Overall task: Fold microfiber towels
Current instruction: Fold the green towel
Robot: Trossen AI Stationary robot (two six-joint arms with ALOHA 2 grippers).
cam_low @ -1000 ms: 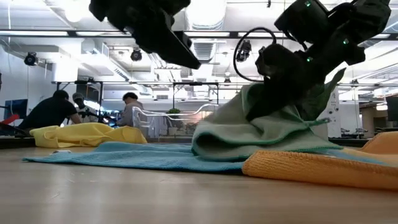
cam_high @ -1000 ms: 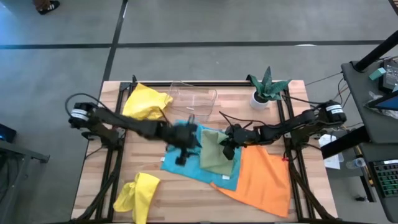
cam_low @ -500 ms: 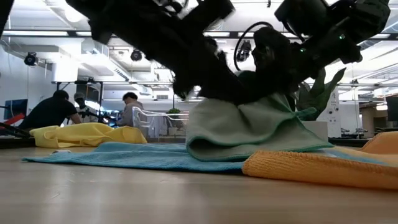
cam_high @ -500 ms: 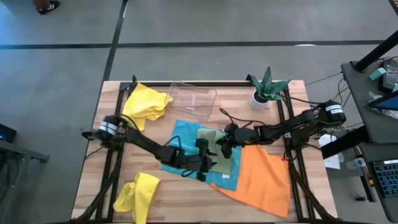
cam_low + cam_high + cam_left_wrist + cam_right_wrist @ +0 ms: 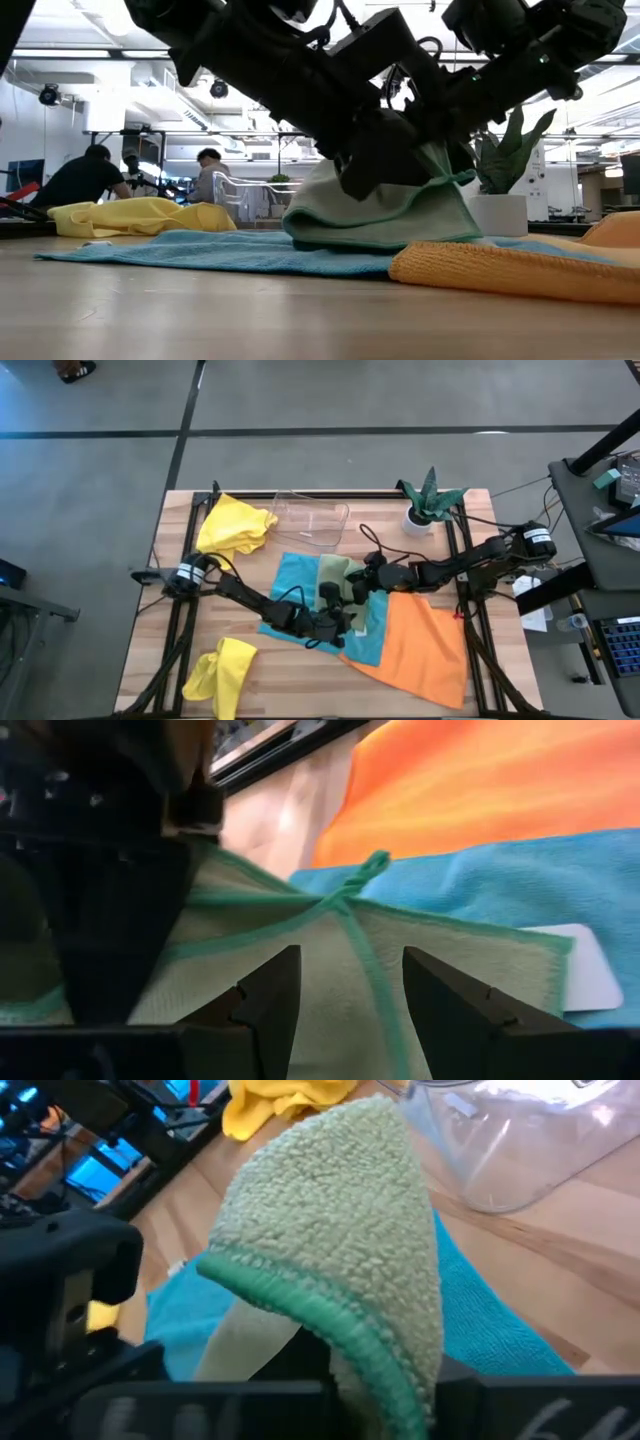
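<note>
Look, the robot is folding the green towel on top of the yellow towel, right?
Not quite. The green towel lies on the blue towel, not a yellow one. The high view shows it: both yellow towels sit apart near the table's left edge. The right gripper holds the green towel; the left gripper is at it too.

The green towel (image 5: 340,1230) is nubbly looped cloth — matt, with a smoother stitched hem of brighter green. The blue towel (image 5: 500,885) and orange towel (image 5: 480,780) show the same fuzzy, matt pile, and the yellow towels (image 5: 235,525) look soft and crumpled. The surface (image 5: 300,685) is pale wood with visible plank lines and a faint sheen. The tray (image 5: 520,1140) is clear, glossy plastic. The left hand (image 5: 345,985) has fingers (image 5: 275,995) of dark, smooth, matt plastic. The plant (image 5: 432,495) sits in a smooth white pot.
</note>
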